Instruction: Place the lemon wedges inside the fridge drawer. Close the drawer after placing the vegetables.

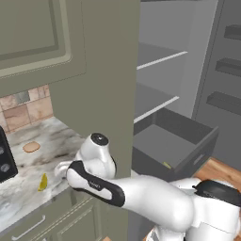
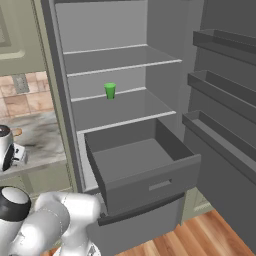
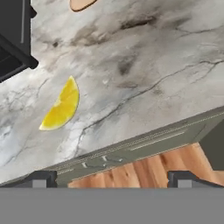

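One lemon wedge (image 3: 61, 107) lies on the marble counter (image 3: 144, 65), bright yellow with pointed tips; it also shows near the counter's front edge (image 1: 43, 182). My gripper (image 3: 113, 179) hovers above the counter edge, open and empty, with the wedge ahead and to the left of its fingertips (image 3: 41, 179). The fridge drawer (image 1: 188, 129) stands pulled out, a dark grey box with a handle on its front panel (image 2: 160, 185). A small yellow speck (image 1: 167, 165) sits at its near inner corner; I cannot tell whether it is a wedge.
A black microwave (image 3: 13, 39) stands just left of the wedge. A flat tan disc (image 1: 31, 147) lies further back on the counter. A green cup (image 2: 110, 90) stands on a fridge shelf. Olive cabinets hang above the counter, and wood floor lies below.
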